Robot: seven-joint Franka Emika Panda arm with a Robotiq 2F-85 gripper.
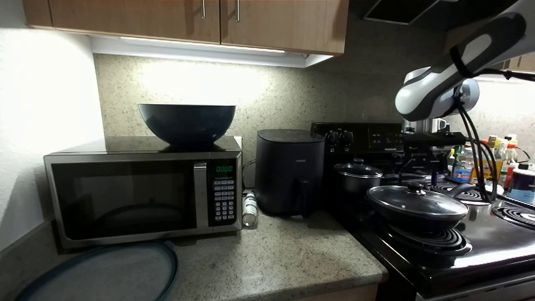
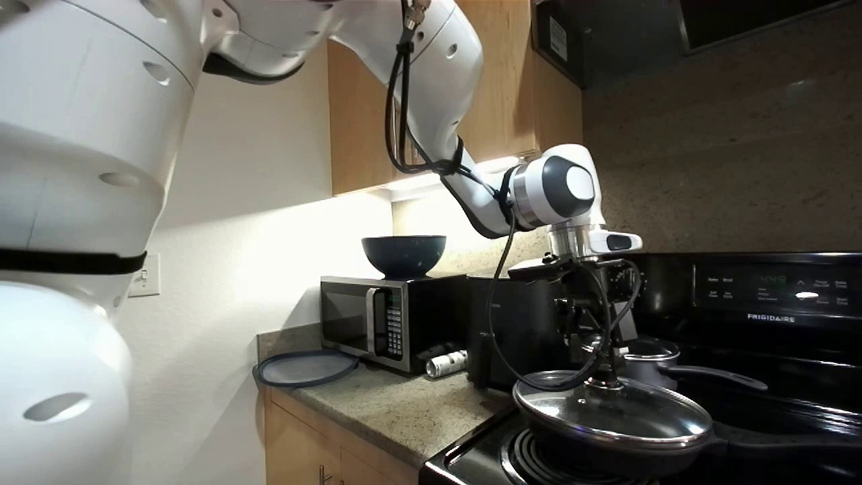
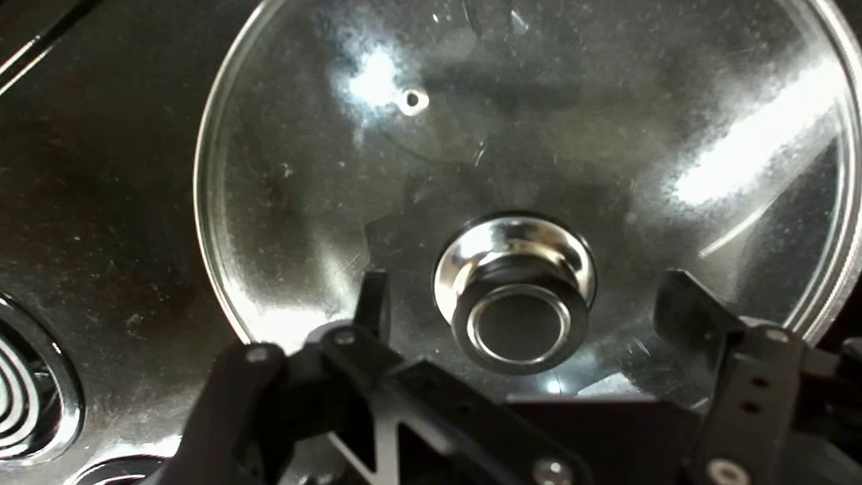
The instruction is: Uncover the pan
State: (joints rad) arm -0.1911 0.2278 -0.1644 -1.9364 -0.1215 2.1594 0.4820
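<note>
Black two-fingered gripper (image 3: 522, 303): jaws spread wide. Between its fingers (image 3: 374, 303) in the wrist view, gap on either side: one round black knob (image 3: 518, 325), silver-ringed on top. Below the knob: one clear glass lid (image 3: 525, 162), silver-rimmed, with small vent hole (image 3: 412, 101). Under the lid, covered: the wide, shallow, grey-black frying pan (image 1: 411, 220), on a coil burner (image 1: 443, 241) of a glossy black stove (image 1: 493, 246). Stove's control panel (image 2: 838, 296), in an exterior view: FRIGIDAIRE lettering (image 2: 771, 318); green digits (image 2: 772, 279), which I read as 4:49. Near the panel: one small dark saucepan (image 1: 357, 183), lidded. On the speckled counter (image 1: 292, 255) alongside: tall black air fryer (image 1: 284, 179), lettering too small to read; silvery cylinder (image 1: 250, 211) lying down, print illegible; steel-and-black microwave (image 1: 125, 192), green display (image 1: 224, 169) reading 00:00. Atop it: deep dark-blue bowl (image 1: 188, 123).
</note>
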